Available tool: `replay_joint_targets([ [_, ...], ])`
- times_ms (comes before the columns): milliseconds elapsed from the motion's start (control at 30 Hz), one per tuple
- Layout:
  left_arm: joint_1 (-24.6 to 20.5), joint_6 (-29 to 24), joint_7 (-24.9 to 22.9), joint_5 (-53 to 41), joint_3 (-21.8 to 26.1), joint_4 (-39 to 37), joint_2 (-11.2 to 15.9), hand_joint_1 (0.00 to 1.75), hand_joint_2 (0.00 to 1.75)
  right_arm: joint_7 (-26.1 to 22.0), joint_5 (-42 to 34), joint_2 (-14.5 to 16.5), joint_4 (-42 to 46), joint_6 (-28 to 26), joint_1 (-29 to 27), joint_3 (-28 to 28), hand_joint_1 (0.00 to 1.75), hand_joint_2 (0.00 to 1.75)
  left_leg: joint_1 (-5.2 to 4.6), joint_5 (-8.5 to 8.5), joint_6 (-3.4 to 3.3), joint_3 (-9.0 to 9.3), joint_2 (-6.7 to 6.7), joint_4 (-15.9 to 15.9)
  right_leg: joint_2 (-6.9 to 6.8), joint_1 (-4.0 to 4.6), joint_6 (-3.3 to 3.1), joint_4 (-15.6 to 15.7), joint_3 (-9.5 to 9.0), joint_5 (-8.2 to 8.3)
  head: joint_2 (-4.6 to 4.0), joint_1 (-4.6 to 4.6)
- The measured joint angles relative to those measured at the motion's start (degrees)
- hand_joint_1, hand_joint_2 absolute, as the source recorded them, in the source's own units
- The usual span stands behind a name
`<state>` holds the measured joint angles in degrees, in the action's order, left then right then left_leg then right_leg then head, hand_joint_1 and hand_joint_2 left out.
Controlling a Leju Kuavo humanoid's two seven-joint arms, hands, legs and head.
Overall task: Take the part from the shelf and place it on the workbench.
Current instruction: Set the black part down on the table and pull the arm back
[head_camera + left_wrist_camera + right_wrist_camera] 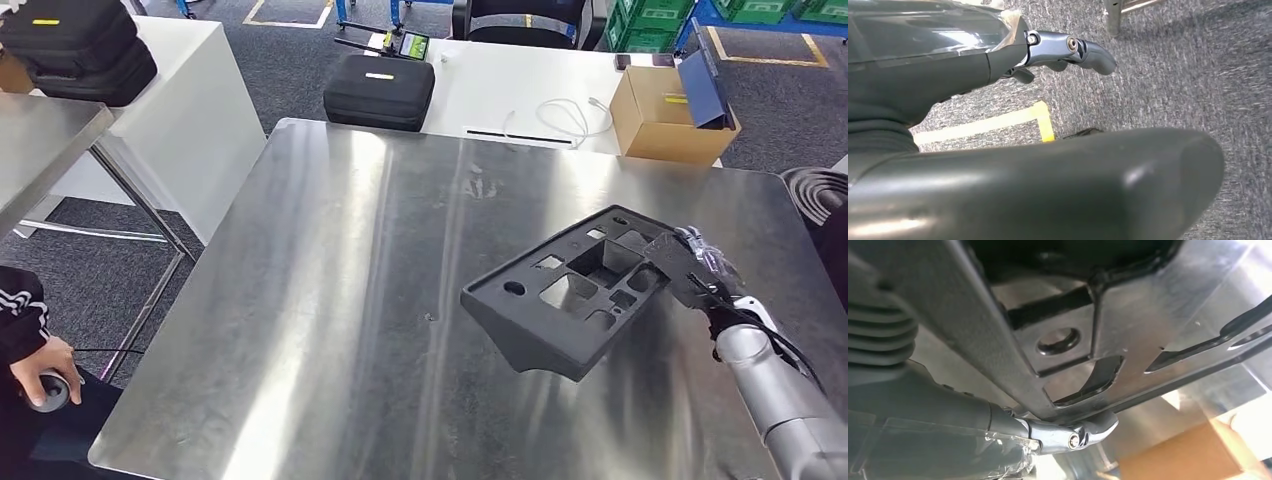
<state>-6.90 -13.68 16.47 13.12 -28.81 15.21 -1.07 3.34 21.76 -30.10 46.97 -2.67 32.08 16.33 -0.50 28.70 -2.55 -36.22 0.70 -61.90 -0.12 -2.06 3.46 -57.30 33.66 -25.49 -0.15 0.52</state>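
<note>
Right hand (690, 268) holds part (570, 300) over workbench (330, 300).

The right hand (690, 262) holds the black part (575, 290) tilted above the steel workbench (350, 300).

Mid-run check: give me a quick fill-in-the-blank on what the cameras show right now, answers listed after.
1. The black part is held by the robot's ____ hand.
2. The part is above the shiny ____ workbench.
3. The left hand hangs over grey ____ with a yellow tape mark.
4. On the white table beyond the workbench, the cardboard box sits to the ____ of the black case in the head view.

Missing words: right; metal; carpet; right
</note>
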Motion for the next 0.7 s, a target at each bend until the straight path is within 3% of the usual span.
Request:
replay_joint_targets([
  [100, 0.2, 0.0, 0.2, 0.3, 0.2, 0.0, 0.0, 0.0, 0.0, 0.6, -2.1, 1.2, -0.2, 0.3, -0.1, -2.3, 0.0, 0.0, 0.44, 4.82, 0.81, -5.21, -0.18, -10.8, 0.01, 0.02, -0.71, 0.0, 0.02, -0.01, 0.0, 0.27],
  [133, 0.3, 0.0, 0.3, 0.5, 0.3, 0.0, 0.0, 0.0, 0.0, 0.6, -2.3, 1.3, -0.5, 0.5, 0.1, -2.6, 0.0, 0.0, 0.58, 5.19, 0.93, -6.39, -0.21, -13.0, 0.04, 0.03, -0.7, 0.0, 0.02, -0.02, 0.0, 0.28],
  [167, 0.5, 0.0, 0.5, 0.6, 0.4, 0.0, 0.0, 0.0, 0.0, 0.6, -2.3, 1.4, -0.9, 0.6, 0.4, -2.7, 0.0, 0.0, 0.73, 4.5, 0.99, -6.57, -0.23, -13.0, 0.06, 0.03, -0.69, 0.0, -0.02, -0.03, 0.0, 0.29],
  [200, 0.6, -0.1, 0.6, 0.7, 0.5, 0.0, 0.0, 0.0, 0.0, 0.6, -2.3, 1.4, -1.3, 0.7, 0.7, -2.6, 0.0, 0.0, 0.87, 2.9, 0.99, -5.66, -0.25, -10.8, 0.08, -0.01, -0.67, 0.0, -0.08, -0.04, 0.0, 0.29],
  [267, 0.6, -0.1, 0.7, 0.8, 0.7, 0.0, 0.0, 0.0, 0.0, 0.6, -2.5, 1.4, -1.9, 0.8, 1.4, -2.6, 0.0, 0.0, 1.08, -0.68, 0.91, -2.05, -0.24, -3.2, 0.13, 0.07, -0.48, -0.1, -0.11, -0.14, 0.0, 0.3],
  [300, 0.6, -0.1, 0.7, 0.9, 0.8, 0.0, 0.0, 0.0, 0.0, 0.6, -2.5, 1.4, -2.2, 0.8, 1.8, -2.6, 0.0, 0.0, 1.09, -1.69, 0.84, -0.52, -0.21, -0.1, 0.16, 0.21, -0.26, -0.2, -0.01, -0.19, 0.0, 0.26],
  [333, 0.7, -0.1, 0.8, 0.9, 0.9, 0.0, 0.0, 0.0, 0.0, 0.6, -2.6, 1.5, -2.4, 0.8, 2.2, -2.6, 0.0, 0.44, 0.99, -2.11, 0.71, 0.38, -0.18, 1.7, 0.18, 0.34, 0.04, -0.2, 0.1, -0.18, 0.0, 0.22],
  [433, 0.9, -0.1, 1.1, 1.2, 1.0, 0.0, 0.0, 0.0, 0.0, 0.3, -2.4, 1.4, -3.3, 0.4, 3.2, -2.1, 0.0, 1.75, 0.52, -2.44, -0.18, 0.78, -0.12, 2.7, 0.17, 0.4, 1.07, 0.1, 0.34, -0.04, 0.0, 0.15],
  [500, 0.9, -0.1, 1.3, 1.3, 1.1, 0.0, 0.0, 0.0, 0.0, 0.1, -2.2, 1.0, -3.8, 0.3, 3.6, -1.6, 0.0, 1.75, 0.51, -2.84, -1.04, 0.93, -0.1, 3.2, 0.14, 0.25, 1.22, -2.3, 1.57, -1.44, 0.0, -0.01],
  [567, 0.9, -0.1, 1.4, 1.3, 1.1, 0.0, 0.0, 0.0, 0.0, -0.1, -2.1, 0.4, -4.2, 0.2, 4.1, -1.0, 0.0, 1.75, 0.51, -2.96, -1.57, 0.96, -0.09, 3.3, 0.13, 0.3, 0.89, -9.2, 4.84, -4.47, 0.0, -0.21],
  [633, 1.0, -0.1, 1.4, 1.3, 1.1, 0.0, 0.0, 0.0, 0.0, -0.2, -2.1, 0.1, -4.7, 0.2, 4.2, -0.4, 0.0, 1.75, 0.41, -2.93, -1.72, 0.96, -0.1, 3.3, 0.15, 0.46, 1.01, -16.1, 8.07, -6.63, 0.0, -0.25],
  [667, 1.1, -0.1, 1.4, 1.3, 1.1, 0.0, 0.0, 0.0, 0.0, -0.3, -2.0, 0.0, -4.9, 0.2, 4.2, -0.2, 0.0, 1.75, 0.37, -2.92, -1.74, 0.98, -0.1, 3.3, 0.14, 0.52, 1.32, -16.8, 8.41, -6.57, 0.0, -0.25],
  [700, 1.1, -0.1, 1.4, 1.3, 1.1, 0.0, 0.0, 0.0, 0.0, -0.3, -2.0, -0.1, -5.1, 0.2, 4.3, 0.1, 0.0, 1.75, 0.35, -2.92, -1.73, 1.02, -0.1, 3.3, 0.13, 0.53, 1.74, -14.9, 7.43, -5.6, 0.0, -0.25],
])
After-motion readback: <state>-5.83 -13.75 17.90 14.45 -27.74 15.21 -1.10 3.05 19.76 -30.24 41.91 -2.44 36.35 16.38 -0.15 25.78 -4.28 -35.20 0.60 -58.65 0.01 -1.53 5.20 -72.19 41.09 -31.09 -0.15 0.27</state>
